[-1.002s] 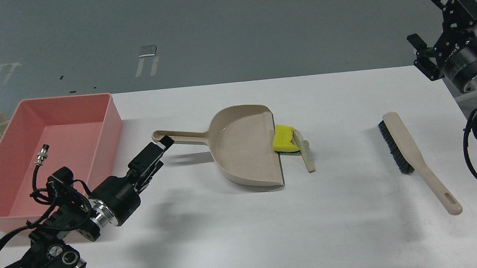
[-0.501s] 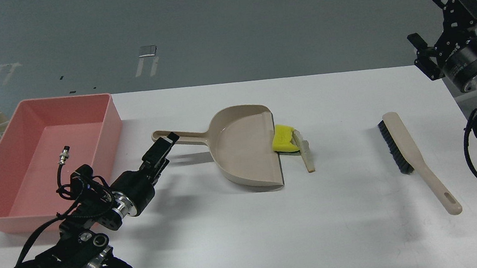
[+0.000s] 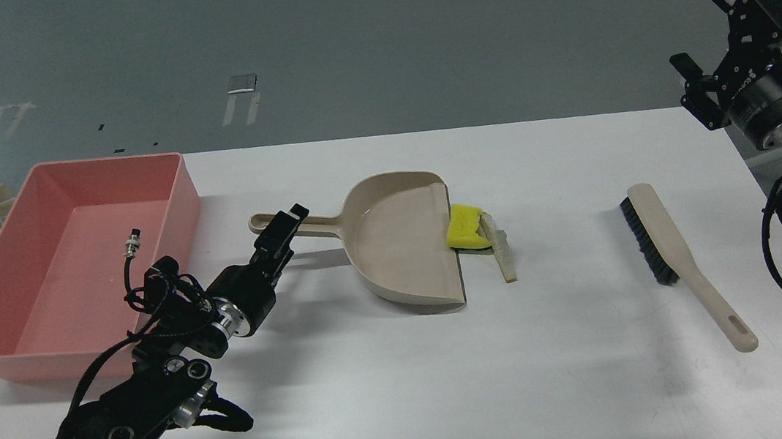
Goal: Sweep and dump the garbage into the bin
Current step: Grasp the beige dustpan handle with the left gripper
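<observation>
left jaws (image 3: 285, 226) overlap the dustpan handle (image 3: 303, 223), so a sloppy pinch could shove the pan off the yellow scrap (image 3: 464, 226) just past it.

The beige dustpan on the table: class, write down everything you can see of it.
The dustpan is a beige, plastic-looking scoop with a rounded back wall, a straight open lip facing right and a slim handle pointing left. It lies flat on the white table, empty inside. The yellow sponge chunk rests against its lip. The left pincer overlaps the handle's end; whether it grips cannot be told.
</observation>
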`<state>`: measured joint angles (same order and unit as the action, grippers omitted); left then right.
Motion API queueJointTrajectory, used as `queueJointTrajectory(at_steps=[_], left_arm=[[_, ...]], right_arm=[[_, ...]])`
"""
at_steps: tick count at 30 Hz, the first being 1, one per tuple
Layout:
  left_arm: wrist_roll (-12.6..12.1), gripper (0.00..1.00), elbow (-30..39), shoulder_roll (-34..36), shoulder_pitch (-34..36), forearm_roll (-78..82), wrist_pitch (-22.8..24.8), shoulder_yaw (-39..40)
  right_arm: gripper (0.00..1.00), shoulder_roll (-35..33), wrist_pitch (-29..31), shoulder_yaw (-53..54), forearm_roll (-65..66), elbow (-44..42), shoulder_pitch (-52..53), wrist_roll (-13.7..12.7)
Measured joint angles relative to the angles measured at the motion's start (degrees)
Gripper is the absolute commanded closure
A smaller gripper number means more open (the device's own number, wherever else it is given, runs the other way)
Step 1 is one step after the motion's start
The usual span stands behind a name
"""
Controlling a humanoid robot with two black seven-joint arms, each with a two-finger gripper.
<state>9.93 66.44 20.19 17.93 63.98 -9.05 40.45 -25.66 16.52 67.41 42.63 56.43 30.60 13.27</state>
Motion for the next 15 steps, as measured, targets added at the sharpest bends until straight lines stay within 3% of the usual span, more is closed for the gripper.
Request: queueJointTrajectory(at_steps=[10, 15], left_arm=[[0.0, 0.08, -2.1, -1.3, 1.7, -0.1, -0.5, 0.1], [-1.3, 0.1, -2.7, -2.5, 2.1, -0.2, -2.1, 0.1]], right_arm=[[0.0, -0.1, 0.0, 0.0, 0.0, 0.0, 0.0, 0.0], [0.0, -0.1, 0.0, 0.0, 0.1, 0.0, 0.2, 0.0]])
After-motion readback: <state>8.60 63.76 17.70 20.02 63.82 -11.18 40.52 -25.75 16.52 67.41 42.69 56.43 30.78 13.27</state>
